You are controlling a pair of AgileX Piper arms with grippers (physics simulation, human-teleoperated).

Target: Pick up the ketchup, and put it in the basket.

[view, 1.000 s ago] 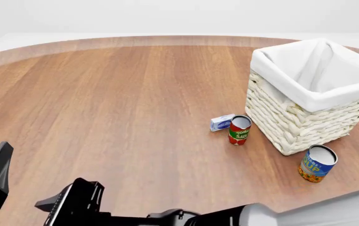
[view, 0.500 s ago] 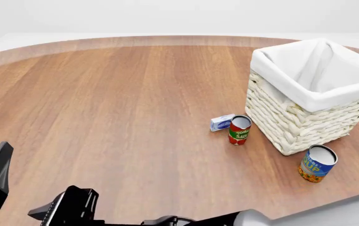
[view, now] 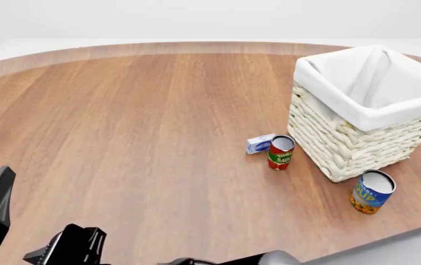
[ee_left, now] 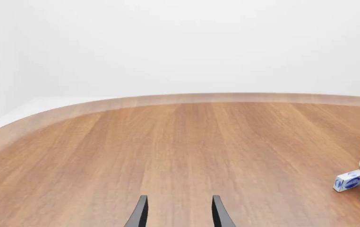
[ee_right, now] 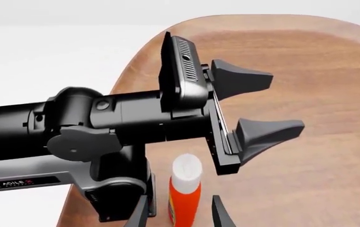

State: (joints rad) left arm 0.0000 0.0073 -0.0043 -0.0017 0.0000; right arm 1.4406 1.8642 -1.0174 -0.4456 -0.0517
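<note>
Red-orange ketchup (ee_right: 184, 196) stands upright between the right gripper's (ee_right: 177, 218) spread fingers, far from the basket (view: 358, 143). Its smooth, squeezable plastic likely favours a mid-body grip. The left gripper (ee_left: 177, 217) rests spread, empty.

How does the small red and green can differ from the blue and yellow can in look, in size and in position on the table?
The tomato sauce can is red and green; the blue-yellow can is blue above and yellow-orange below. The tomato sauce can looks smaller and slimmer. It stands beside the small white-blue box, near the left side of the basket; the blue-yellow can stands apart at the basket's near corner. Both have pale tops and stand nearly upright.
</note>
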